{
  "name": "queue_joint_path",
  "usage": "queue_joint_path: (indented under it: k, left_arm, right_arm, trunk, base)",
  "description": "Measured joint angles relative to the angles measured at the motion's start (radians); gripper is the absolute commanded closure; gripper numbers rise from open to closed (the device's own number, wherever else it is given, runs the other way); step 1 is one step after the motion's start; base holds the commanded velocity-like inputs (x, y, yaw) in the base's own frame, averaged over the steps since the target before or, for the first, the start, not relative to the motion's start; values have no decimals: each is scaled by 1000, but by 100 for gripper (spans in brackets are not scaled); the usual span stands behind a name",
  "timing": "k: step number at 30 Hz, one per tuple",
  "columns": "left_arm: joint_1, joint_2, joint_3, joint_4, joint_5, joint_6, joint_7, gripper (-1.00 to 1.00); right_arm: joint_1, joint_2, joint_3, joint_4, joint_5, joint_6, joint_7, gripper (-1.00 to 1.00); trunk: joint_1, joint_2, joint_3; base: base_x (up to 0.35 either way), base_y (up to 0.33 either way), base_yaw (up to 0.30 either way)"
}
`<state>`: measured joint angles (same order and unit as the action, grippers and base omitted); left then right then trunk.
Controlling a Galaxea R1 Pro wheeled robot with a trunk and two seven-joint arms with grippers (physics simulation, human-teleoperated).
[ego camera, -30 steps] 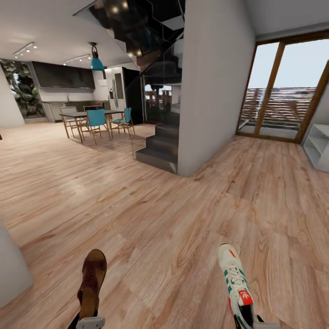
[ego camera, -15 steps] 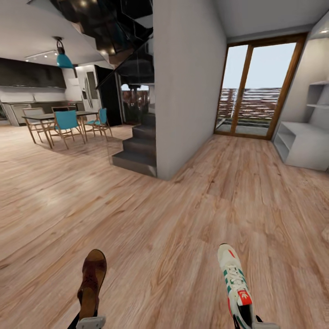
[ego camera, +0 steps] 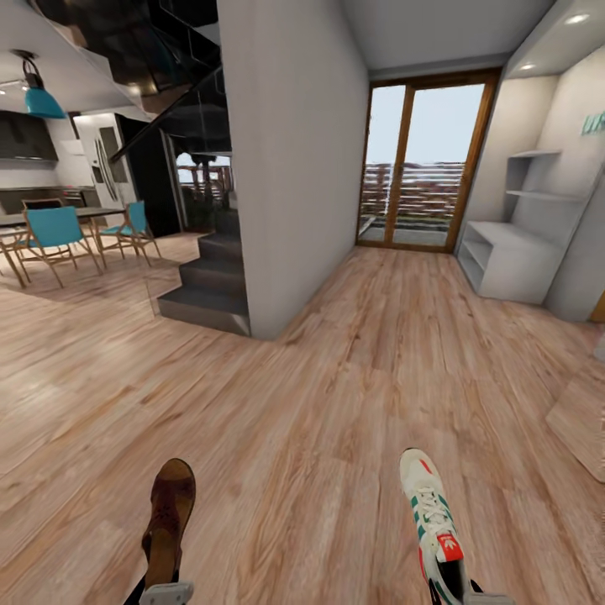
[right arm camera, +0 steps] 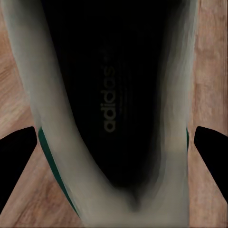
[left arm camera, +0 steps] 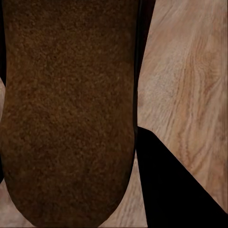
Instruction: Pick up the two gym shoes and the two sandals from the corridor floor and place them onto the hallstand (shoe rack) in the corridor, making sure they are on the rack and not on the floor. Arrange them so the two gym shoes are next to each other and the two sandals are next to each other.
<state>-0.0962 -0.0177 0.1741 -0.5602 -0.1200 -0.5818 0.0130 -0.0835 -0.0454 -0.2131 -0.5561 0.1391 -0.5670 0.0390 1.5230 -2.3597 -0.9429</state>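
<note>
One dark brown sandal (ego camera: 170,512) hangs low in the head view at the left, above the corridor floor (ego camera: 319,420), with my left gripper (ego camera: 165,591) shut on its heel end. A cream gym shoe (ego camera: 432,517) with green stripes hangs at the right, my right gripper (ego camera: 460,592) shut on its heel. The left wrist view looks onto the sandal's brown insole (left arm camera: 66,109), a dark finger (left arm camera: 180,190) beside it. In the right wrist view the gym shoe's opening (right arm camera: 109,95) sits between two dark fingertips (right arm camera: 14,166). The pale grey hallstand (ego camera: 504,260) with stepped wall shelves stands far right.
A grey wall block (ego camera: 286,168) and dark stairs (ego camera: 210,290) rise ahead on the left. A wood-framed glass door (ego camera: 420,168) closes the corridor's far end. Blue chairs (ego camera: 50,239) stand far left. A pale panel (ego camera: 584,424) lies at the right edge.
The camera has turned right, so the whole scene slid left and the hallstand came fully into view. Both shoes stay held in the same spots in the picture.
</note>
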Motion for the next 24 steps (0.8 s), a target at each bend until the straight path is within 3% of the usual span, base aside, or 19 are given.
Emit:
queue_joint_path:
  k: [24]
  left_arm:
    - [0,0,-1,0,-1,0,0,100]
  right_arm:
    - [0,0,1,0,1,0,0,100]
  trunk:
    - [0,0,0]
  base:
    - [337,-1,-265]
